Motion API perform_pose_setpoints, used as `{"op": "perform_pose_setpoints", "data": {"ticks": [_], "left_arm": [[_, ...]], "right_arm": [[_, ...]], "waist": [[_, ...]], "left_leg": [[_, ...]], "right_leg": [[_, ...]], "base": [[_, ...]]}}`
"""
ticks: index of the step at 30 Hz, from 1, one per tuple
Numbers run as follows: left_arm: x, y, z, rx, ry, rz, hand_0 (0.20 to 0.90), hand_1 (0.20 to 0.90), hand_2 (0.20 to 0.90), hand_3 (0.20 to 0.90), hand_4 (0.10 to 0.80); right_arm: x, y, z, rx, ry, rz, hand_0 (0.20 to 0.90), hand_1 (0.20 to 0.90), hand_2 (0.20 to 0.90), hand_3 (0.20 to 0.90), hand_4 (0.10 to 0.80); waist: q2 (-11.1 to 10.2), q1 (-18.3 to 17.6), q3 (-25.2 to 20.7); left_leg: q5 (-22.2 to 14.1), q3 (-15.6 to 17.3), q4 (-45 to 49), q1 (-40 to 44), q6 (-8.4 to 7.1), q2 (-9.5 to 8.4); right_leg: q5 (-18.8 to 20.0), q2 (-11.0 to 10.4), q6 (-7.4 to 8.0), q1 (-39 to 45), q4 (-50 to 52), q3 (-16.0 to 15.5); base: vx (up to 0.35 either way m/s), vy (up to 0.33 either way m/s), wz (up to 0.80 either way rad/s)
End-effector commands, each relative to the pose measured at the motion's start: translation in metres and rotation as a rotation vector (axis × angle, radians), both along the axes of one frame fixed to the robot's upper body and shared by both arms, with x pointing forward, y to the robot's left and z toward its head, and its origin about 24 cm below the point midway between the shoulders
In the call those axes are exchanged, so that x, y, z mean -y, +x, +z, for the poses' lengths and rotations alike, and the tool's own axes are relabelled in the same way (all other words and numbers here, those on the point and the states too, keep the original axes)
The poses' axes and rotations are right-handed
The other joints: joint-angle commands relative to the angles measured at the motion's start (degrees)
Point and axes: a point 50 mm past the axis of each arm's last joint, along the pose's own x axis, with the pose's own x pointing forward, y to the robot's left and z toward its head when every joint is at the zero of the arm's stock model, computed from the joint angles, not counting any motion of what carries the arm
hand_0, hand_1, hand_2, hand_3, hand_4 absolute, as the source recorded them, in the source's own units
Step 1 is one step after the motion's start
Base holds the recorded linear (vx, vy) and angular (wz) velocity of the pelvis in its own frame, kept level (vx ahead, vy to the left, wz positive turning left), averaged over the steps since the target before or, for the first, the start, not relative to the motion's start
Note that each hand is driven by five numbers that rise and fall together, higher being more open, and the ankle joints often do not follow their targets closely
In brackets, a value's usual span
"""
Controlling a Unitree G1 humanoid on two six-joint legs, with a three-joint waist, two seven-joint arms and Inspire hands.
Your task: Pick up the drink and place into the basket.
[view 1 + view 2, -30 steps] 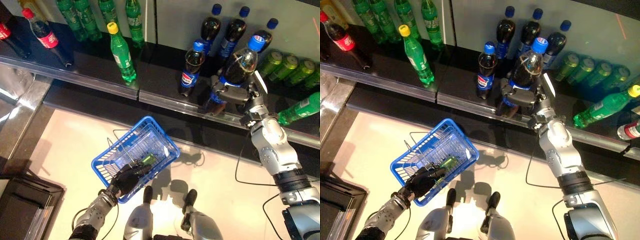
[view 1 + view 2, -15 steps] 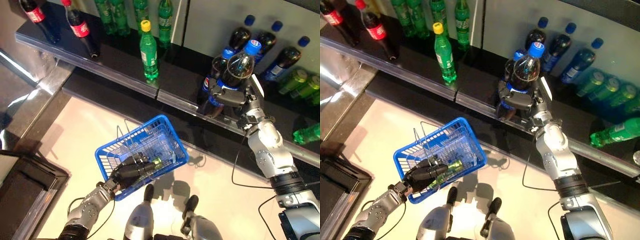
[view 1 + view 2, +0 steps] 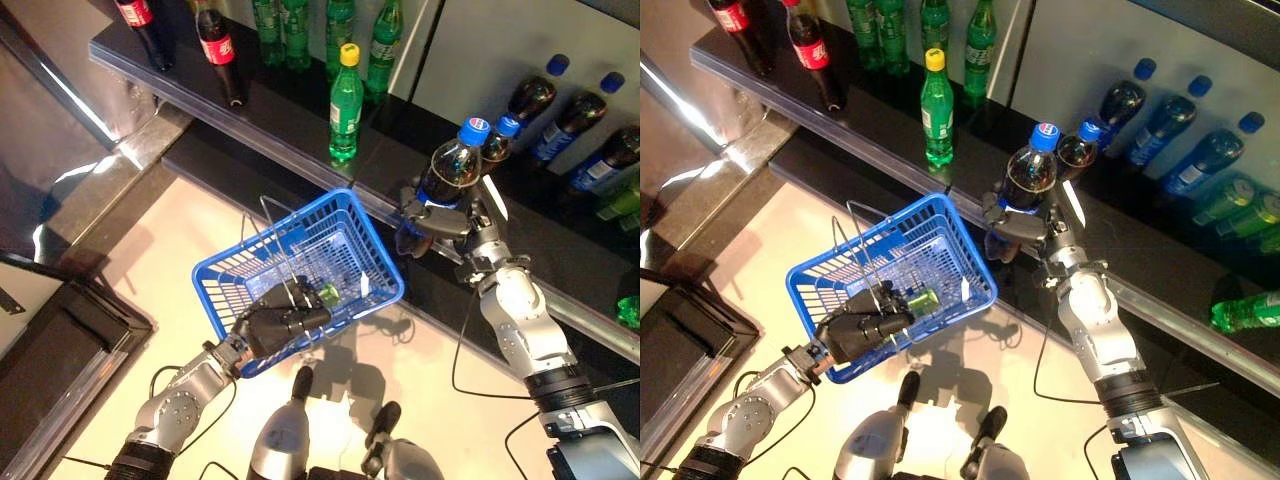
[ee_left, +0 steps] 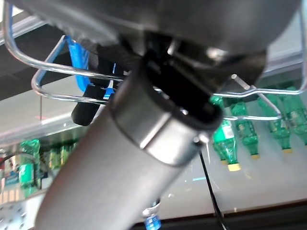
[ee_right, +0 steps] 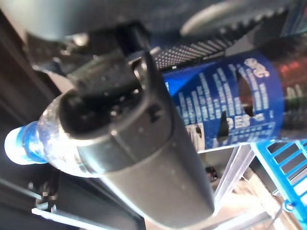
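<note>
A dark cola bottle (image 3: 452, 170) with a blue cap and blue label is held upright in my right hand (image 3: 432, 220), whose fingers are curled round its lower part; the right wrist view shows the label (image 5: 225, 108) against the palm. It hangs just off the shelf edge, to the right of the blue wire basket (image 3: 232, 274). My left hand (image 3: 278, 326) is shut on the basket's metal handles (image 4: 144, 91) at its near side. A green can (image 3: 327, 293) lies inside the basket.
A dark shelf (image 3: 240, 125) runs along the back with red-capped cola bottles (image 3: 216, 47), green bottles (image 3: 346, 102) and more blue-capped colas (image 3: 570, 113). Green cans (image 3: 1230, 200) lie at far right. A dark bin (image 3: 70, 320) stands at lower left.
The camera has shifted, moving the scene right. My right hand has brought the cola bottle lower and closer to the basket's right rim; the left hand keeps holding the basket, raised clearly higher.
</note>
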Motion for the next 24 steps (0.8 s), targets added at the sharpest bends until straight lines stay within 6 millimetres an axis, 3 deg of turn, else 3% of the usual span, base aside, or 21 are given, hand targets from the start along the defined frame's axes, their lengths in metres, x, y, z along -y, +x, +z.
{"op": "perform_pose_setpoints", "data": {"ticks": [1, 10, 16, 24], "left_arm": [[0.053, -0.014, 0.059, 0.293, -0.356, -0.272, 0.300, 0.300, 0.300, 0.200, 0.100], [0.077, -0.023, 0.071, 0.340, -0.374, -0.387, 0.300, 0.300, 0.300, 0.200, 0.100], [0.082, -0.027, 0.078, 0.382, -0.383, -0.432, 0.300, 0.300, 0.300, 0.200, 0.100], [0.091, -0.033, 0.089, 0.449, -0.412, -0.482, 0.300, 0.300, 0.300, 0.200, 0.100]], "right_arm": [[-0.037, -0.019, 0.025, 0.261, 0.004, 0.160, 0.300, 0.300, 0.300, 0.200, 0.100], [-0.067, -0.026, 0.019, 0.247, -0.014, 0.251, 0.300, 0.300, 0.300, 0.200, 0.100], [-0.081, -0.028, 0.015, 0.235, -0.063, 0.306, 0.300, 0.300, 0.300, 0.200, 0.100], [-0.097, -0.031, -0.005, 0.216, -0.276, 0.317, 0.300, 0.300, 0.300, 0.200, 0.100]], "waist": [[-2.13, 0.53, -23.66], [-2.24, 1.01, -23.97], [-2.26, 1.20, -24.08], [-2.47, 1.64, -24.23]], "left_leg": [[-4.87, 3.75, -0.33, 1.64, -3.32, 2.96], [-5.00, 3.77, -0.33, 1.77, -2.94, 2.72], [-5.00, 4.00, -0.33, 1.84, -2.80, 2.62], [-4.86, 4.38, -0.33, 1.73, -2.79, 2.71]], "right_leg": [[-0.52, -3.54, 3.89, -0.30, 0.35, -0.79], [-0.73, -3.47, 3.96, -0.09, 0.57, -0.75], [-0.80, -3.49, 4.02, -0.13, 0.78, -0.70], [-0.90, -3.50, 4.04, -0.18, 0.93, -0.88]], "base": [[0.024, -0.002, 0.04], [0.018, -0.002, 0.06], [0.005, -0.002, 0.00], [0.000, 0.000, 0.00]]}}
